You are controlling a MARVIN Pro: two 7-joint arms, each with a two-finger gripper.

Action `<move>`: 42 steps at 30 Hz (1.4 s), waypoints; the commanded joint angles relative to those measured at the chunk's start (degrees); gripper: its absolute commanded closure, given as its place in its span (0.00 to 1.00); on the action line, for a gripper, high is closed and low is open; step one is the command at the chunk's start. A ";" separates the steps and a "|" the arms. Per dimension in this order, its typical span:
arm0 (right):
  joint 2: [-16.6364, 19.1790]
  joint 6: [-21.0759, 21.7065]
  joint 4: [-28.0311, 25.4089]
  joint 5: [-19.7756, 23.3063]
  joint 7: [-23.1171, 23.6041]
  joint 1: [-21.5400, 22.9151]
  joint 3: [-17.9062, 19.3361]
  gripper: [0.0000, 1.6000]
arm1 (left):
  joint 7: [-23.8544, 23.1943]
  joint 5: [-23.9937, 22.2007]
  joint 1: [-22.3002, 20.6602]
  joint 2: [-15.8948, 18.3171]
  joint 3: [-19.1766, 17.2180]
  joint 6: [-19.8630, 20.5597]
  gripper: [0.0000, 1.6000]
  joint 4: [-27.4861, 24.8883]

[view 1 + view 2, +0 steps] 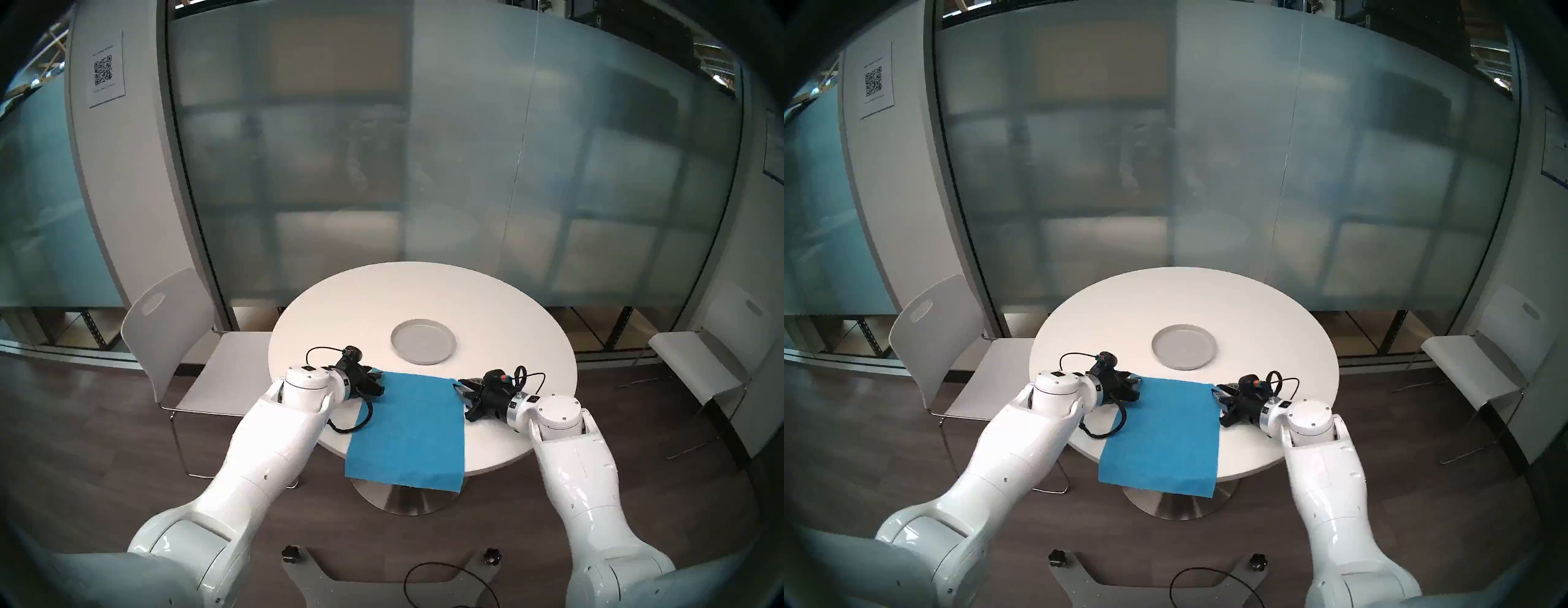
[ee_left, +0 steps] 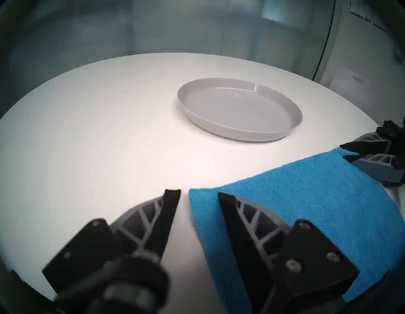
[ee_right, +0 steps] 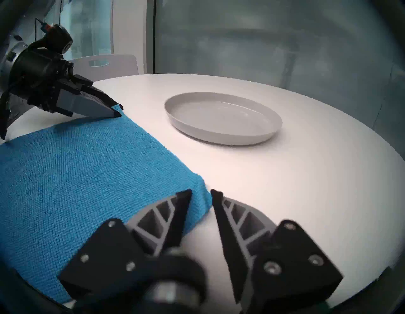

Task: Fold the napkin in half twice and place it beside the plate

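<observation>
Overhead, in the head stereo left view, a bright blue rectangular terry cloth napkin (image 1: 409, 429) is seen spread unfolded across the near part of a round white table (image 1: 488, 297), its near edge hanging over the table's rim. A round light-grey plate with a low raised rim (image 1: 423, 342) is set just beyond the napkin's far edge, apart from it. The left gripper (image 1: 375, 382) is placed at the napkin's far left corner and the right gripper (image 1: 462, 388) at its far right corner. Two white chairs are seen, one on each side of the table.

The head stereo right view gives nearly the same picture: napkin (image 1: 1166, 433), plate (image 1: 1184, 347), left gripper (image 1: 1134, 384) and right gripper (image 1: 1221, 392) at the two far corners.

From the left wrist, the left gripper (image 2: 198, 194) is shown with its jaws partly apart, astride the napkin's (image 2: 306, 197) corner; one finger lies over the cloth, the other on bare table, and a gap is visible beside the cloth edge, so no firm pinch is shown. The plate (image 2: 240, 108) is seen beyond.

From the right wrist, the right gripper (image 3: 201, 193) is shown partly apart with the bunched napkin (image 3: 76, 175) corner between its fingertips; whether it is actually clamped cannot be told. The plate (image 3: 223, 118) lies beyond, and the left gripper (image 3: 117, 109) is seen at the opposite corner.
</observation>
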 commanded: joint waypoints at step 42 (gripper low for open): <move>-0.85 -4.98 -0.21 1.12 -1.08 4.07 1.72 1.00 | 2.12 -4.28 1.31 -2.34 -3.04 -0.04 1.00 -8.17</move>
